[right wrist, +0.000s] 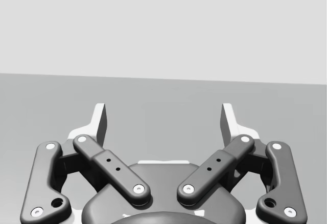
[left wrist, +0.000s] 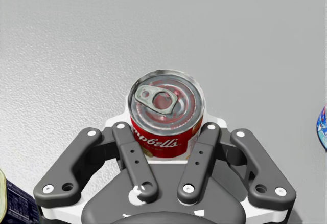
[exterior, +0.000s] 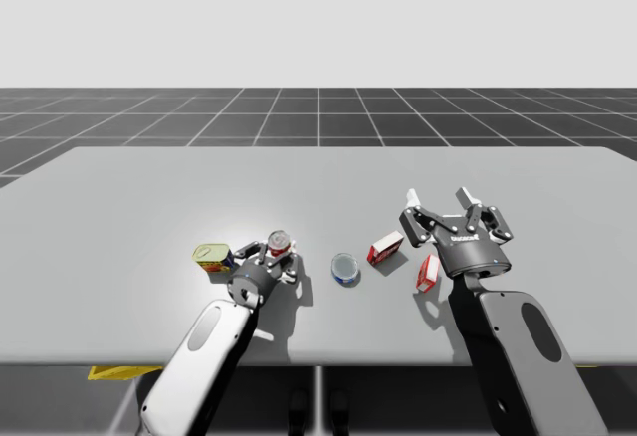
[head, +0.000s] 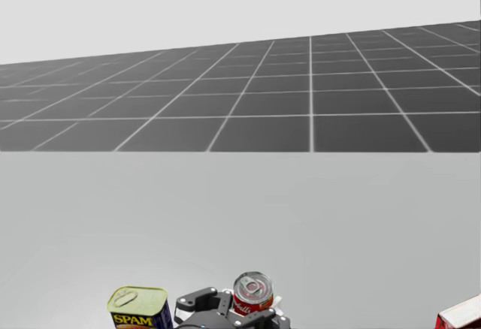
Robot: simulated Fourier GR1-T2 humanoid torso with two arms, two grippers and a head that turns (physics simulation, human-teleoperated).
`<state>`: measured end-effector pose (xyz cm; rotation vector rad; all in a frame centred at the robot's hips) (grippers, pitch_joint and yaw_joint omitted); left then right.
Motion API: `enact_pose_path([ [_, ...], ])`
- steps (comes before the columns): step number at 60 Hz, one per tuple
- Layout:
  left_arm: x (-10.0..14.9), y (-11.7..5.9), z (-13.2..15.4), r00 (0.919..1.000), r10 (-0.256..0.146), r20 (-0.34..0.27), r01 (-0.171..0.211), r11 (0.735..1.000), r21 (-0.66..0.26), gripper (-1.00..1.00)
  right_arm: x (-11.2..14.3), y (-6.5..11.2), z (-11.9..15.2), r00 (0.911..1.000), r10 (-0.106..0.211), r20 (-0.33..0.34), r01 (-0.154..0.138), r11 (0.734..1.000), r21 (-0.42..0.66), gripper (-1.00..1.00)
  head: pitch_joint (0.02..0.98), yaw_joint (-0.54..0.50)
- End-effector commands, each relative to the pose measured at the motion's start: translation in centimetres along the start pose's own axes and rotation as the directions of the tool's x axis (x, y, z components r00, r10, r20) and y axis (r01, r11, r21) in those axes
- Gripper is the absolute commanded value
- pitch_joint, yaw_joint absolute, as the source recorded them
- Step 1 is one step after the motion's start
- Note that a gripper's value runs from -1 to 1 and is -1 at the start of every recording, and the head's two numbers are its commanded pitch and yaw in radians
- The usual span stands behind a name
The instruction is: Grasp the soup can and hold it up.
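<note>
The soup can (exterior: 281, 245) is red and white with a silver pull-tab lid and stands upright on the grey table (exterior: 139, 197). My left gripper (exterior: 269, 260) is shut on it from the near side. In the left wrist view the soup can (left wrist: 166, 116) sits between the fingers of my left gripper (left wrist: 166, 129), which press its two sides. The head view shows the soup can (head: 253, 293) with my left gripper (head: 229, 310) in front of it. My right gripper (exterior: 444, 203) hangs open above the table to the right, and in its own view my right gripper (right wrist: 164, 117) holds nothing.
A blue tin with a yellow lid (exterior: 213, 256) stands just left of the soup can. A low blue round can (exterior: 345, 269) lies to its right. Two red and white boxes (exterior: 385, 248) (exterior: 428, 272) lie under my right gripper.
</note>
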<state>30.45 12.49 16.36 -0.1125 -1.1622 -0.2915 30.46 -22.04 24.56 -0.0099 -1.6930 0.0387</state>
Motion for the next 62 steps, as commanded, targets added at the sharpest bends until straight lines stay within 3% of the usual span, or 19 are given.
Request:
enact_pose_path([
  [1,-1.1,-0.6,0.5,0.9989,-0.042,-0.023,0.040,0.997,-0.066,1.00,0.0,-0.1,0.0,1.0000,-0.001,0.001,0.001,1.000,0.001,-1.00,0.440,0.20],
  [5,-0.3,-0.5,1.3,0.9979,-0.064,0.005,0.065,0.997,-0.051,1.00,0.0,0.0,-0.1,1.0000,-0.001,0.001,0.001,1.000,0.000,-1.00,0.445,0.20],
  [14,1.6,-0.5,2.9,0.9967,-0.075,0.029,0.077,0.996,-0.048,1.00,0.0,0.0,-0.1,1.0000,0.001,0.001,-0.001,1.000,0.001,-1.00,0.449,0.20],
  [27,4.8,-0.7,5.3,0.9861,-0.131,0.103,0.137,0.989,-0.051,1.00,0.0,-0.1,0.0,1.0000,0.001,-0.004,-0.001,1.000,0.009,-1.00,0.454,0.19],
  [37,7.7,0.0,6.2,0.9777,-0.133,0.163,0.140,0.989,-0.035,1.00,0.1,-0.1,0.0,1.0000,0.002,-0.008,-0.002,1.000,0.013,-1.00,0.450,0.19],
  [41,8.8,0.3,6.5,0.9761,-0.117,0.184,0.126,0.991,-0.039,1.00,0.1,-0.1,0.0,1.0000,0.003,-0.008,-0.003,1.000,0.014,-1.00,0.451,0.19],
  [53,11.8,0.9,7.6,0.9598,-0.113,0.257,0.122,0.992,-0.019,1.00,0.1,-0.2,0.0,0.9998,0.007,-0.017,-0.007,1.000,0.026,-1.00,0.453,0.19],
  [60,13.7,1.1,8.4,0.9468,-0.110,0.302,0.118,0.993,-0.008,1.00,0.1,-0.3,0.0,0.9998,0.003,-0.018,-0.002,1.000,0.030,-1.00,0.454,0.19],
  [61,13.9,1.2,8.5,0.9457,-0.108,0.307,0.116,0.993,-0.008,1.00,0.1,-0.3,0.1,0.9998,0.014,-0.011,-0.013,0.999,0.033,-1.00,0.455,0.19],
  [62,14.5,1.3,8.8,0.9410,-0.103,0.322,0.111,0.994,-0.007,1.00,0.1,-0.3,0.0,0.9998,0.014,-0.011,-0.013,0.999,0.037,-1.00,0.455,0.19],
])
